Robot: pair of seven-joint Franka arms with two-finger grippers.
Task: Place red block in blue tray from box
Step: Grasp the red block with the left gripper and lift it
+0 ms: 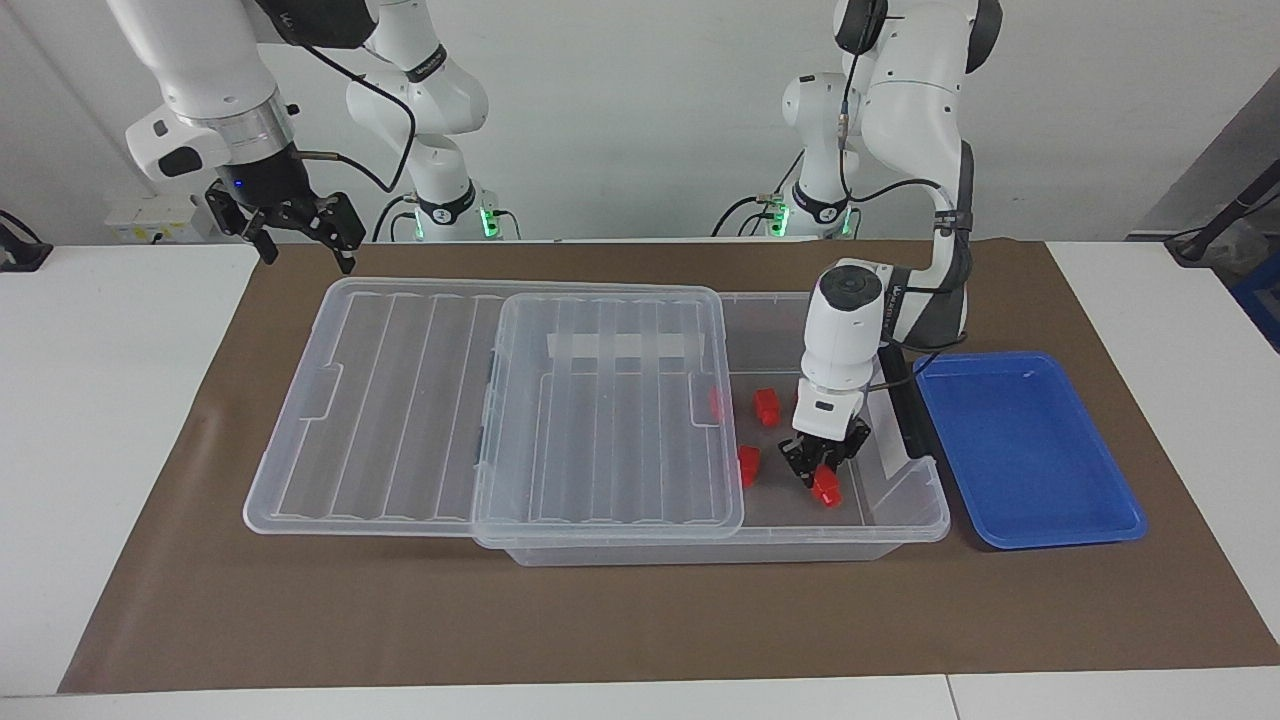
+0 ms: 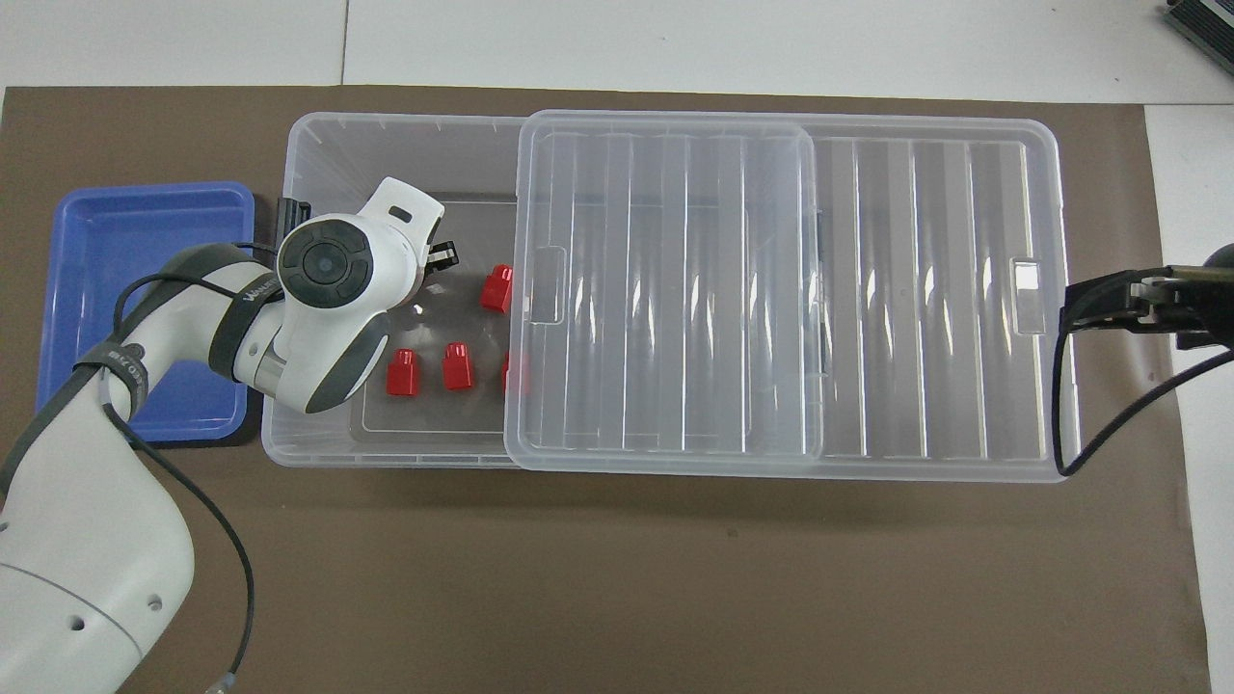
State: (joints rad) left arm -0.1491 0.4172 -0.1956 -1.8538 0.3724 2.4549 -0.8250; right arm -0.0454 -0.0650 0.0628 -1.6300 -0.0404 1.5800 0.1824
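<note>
Facing view gives us the clearest look at the left gripper: it sits low inside the box, right of centre in the frame, its fingertips pinching a red block. Overhead, the left arm's white wrist covers that block and most of the gripper, so only a black finger link pokes out at the wrist's edge. We see three other red blocks plainly in the open end of the box overhead, and a fourth is only a red smear through the edge of the translucent lid, which covers the middle of the box and overhangs toward the left of the facing frame. Whatever lies under the ribbed lid we cannot make out. The blue tray rests just beside the box, lower right in the facing view, partly hidden by the left arm overhead. The right gripper hangs in the upper left of the facing frame, its fingers spread; overhead it is cut off at the right edge.
</note>
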